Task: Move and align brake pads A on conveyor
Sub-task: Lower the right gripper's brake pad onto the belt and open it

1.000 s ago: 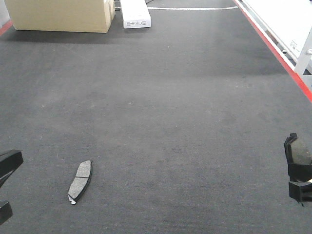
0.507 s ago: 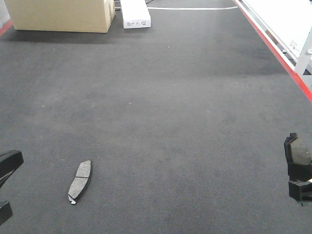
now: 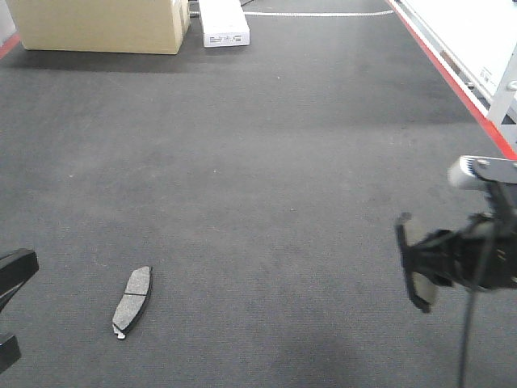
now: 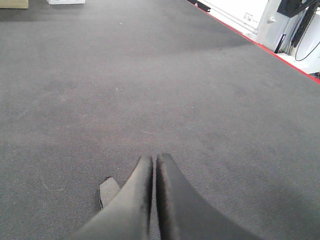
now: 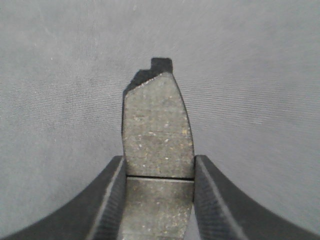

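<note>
Front view: one brake pad (image 3: 132,301) lay flat on the conveyor (image 3: 266,162), lower left. The right tool (image 3: 428,259) held a second pad (image 3: 418,287) edge-up over its right side.

Left wrist: the left tool (image 4: 154,160) was pressed together, empty.

Right wrist: the right tool pinched the second pad at its groove.

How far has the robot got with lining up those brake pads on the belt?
Early days. One brake pad already lies on the conveyor, near the left gripper, which is shut and empty. The right gripper is clamped on a second pad, held over the belt. Left to do: set it down in line with the first. No other pads are in view.
</note>
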Robot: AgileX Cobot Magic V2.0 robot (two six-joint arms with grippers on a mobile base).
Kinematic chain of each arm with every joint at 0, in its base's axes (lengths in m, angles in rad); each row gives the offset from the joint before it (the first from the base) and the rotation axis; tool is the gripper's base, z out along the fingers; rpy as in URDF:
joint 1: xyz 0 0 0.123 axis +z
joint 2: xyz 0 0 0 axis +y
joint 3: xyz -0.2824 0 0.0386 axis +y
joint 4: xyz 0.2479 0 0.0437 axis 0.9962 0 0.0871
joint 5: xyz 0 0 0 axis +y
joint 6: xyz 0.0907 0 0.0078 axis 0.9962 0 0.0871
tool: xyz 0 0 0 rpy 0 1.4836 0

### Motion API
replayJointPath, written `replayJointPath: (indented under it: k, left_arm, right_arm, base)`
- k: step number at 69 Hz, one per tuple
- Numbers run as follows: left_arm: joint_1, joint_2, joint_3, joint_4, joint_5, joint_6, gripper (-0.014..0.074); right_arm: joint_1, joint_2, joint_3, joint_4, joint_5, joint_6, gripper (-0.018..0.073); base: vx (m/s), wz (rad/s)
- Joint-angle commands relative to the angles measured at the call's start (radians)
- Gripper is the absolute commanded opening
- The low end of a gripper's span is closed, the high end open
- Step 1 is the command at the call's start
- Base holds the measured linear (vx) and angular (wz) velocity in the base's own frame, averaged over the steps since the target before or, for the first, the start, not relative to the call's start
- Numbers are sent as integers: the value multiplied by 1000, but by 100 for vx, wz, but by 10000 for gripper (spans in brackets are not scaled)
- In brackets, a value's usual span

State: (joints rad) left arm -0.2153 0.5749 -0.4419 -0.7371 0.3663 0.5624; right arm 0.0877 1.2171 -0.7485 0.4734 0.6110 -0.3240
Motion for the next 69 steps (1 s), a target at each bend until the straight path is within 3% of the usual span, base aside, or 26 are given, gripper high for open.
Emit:
replayJointPath:
  k: [1, 13, 19, 40, 69]
  left_arm:
    - [-5, -3, -27, -17, -44, 3, -6]
    - [-5, -3, -27, -17, -44, 3, -6]
    - [-5, -3, -27, -17, -44, 3, -6]
    - [-5, -3, -27, -17, -44, 3, -6]
    - [-5, -3, -27, -17, -44, 3, -6]
  right_arm:
    - [23, 88, -70, 47, -66, -19, 71]
    - [95, 252, -106, 27, -127, 62, 72]
    - [99, 301, -106, 24, -139, 109, 74]
    - [99, 377, -106, 3, -168, 130, 97]
    - [99, 377, -106, -16, -166, 133, 361]
  base:
    - [0, 0]
    - [0, 0]
    - [0, 0]
    - [0, 0]
    - [0, 0]
